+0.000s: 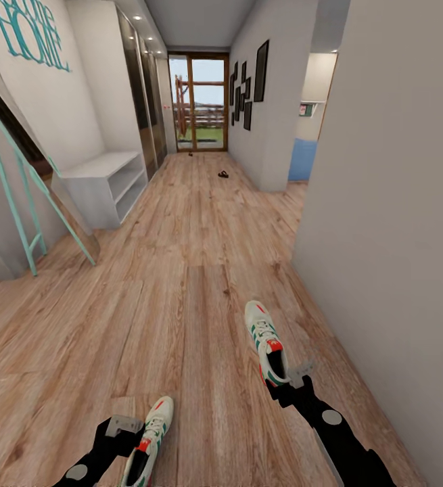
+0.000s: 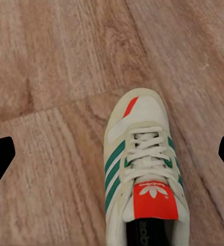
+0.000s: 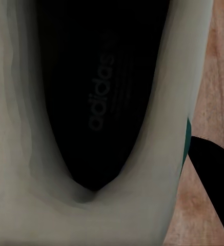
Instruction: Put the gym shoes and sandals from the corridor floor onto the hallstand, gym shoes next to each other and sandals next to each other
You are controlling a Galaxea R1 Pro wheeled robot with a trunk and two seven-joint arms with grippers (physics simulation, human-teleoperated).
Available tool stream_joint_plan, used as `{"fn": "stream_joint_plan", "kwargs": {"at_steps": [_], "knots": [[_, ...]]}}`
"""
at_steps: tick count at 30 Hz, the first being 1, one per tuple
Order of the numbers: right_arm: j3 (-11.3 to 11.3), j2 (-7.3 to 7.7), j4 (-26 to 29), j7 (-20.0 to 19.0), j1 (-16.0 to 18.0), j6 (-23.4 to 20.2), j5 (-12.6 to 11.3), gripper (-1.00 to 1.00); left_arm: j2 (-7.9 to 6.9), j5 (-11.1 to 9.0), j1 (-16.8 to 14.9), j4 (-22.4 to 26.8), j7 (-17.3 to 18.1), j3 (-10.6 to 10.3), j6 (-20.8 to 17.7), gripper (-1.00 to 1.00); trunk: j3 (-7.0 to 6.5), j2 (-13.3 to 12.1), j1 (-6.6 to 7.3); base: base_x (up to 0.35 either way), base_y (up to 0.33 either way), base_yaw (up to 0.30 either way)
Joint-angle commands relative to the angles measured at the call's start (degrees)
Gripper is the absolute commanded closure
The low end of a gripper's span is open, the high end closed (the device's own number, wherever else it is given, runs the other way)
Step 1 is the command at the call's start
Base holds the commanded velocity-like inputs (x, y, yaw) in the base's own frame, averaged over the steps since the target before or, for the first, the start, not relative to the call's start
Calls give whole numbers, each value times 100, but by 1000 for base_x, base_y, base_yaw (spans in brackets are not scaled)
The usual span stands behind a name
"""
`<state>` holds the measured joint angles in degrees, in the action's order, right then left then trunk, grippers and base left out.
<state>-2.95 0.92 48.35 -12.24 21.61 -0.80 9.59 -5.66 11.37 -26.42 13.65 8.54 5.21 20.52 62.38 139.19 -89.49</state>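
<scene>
Right hand [image 1: 290,380] is seated at the heel of the right gym shoe [image 1: 264,338], toe at 12 o'clock; grip cannot be told. Left hand [image 1: 128,429], spread wide, is above the left gym shoe [image 1: 152,433] on the corridor floor [image 1: 180,311].

Wood-plank corridor floor [image 1: 180,304], two gym shoes [image 1: 265,341] near, sandal [image 1: 223,174] far off

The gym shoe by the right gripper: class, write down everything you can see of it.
The gym shoe is a cream-white low sneaker with green side stripes, white laces, a red-orange tongue patch and a black inside printed "adidas". It lies upright on the wood-plank corridor floor, toe pointing down the corridor. The right gripper is at its heel end, and whether the fingers grip it cannot be told.
</scene>
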Motion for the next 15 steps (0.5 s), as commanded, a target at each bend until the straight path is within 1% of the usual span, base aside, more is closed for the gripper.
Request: {"fn": "stream_joint_plan", "kwargs": {"at_steps": [1,5,10,15], "knots": [[-4,1,8,-6,2,-8,52,100,2,50,-3,-3,60,51,16,-100,33,44,-21,0,0,0],[-4,-2,8,-6,3,-8,52,100,4,50,-10,-3,358,52,6,-100,141,204,-109,0,0,0],[-4,-4,8,-6,3,-9,52,100,4,42,-12,-3,417,58,5,-100,277,405,-219,0,0,0],[-4,-2,8,-6,1,-8,52,100,4,10,-8,-3,428,59,5,-100,434,411,-232,0,0,0]]}}
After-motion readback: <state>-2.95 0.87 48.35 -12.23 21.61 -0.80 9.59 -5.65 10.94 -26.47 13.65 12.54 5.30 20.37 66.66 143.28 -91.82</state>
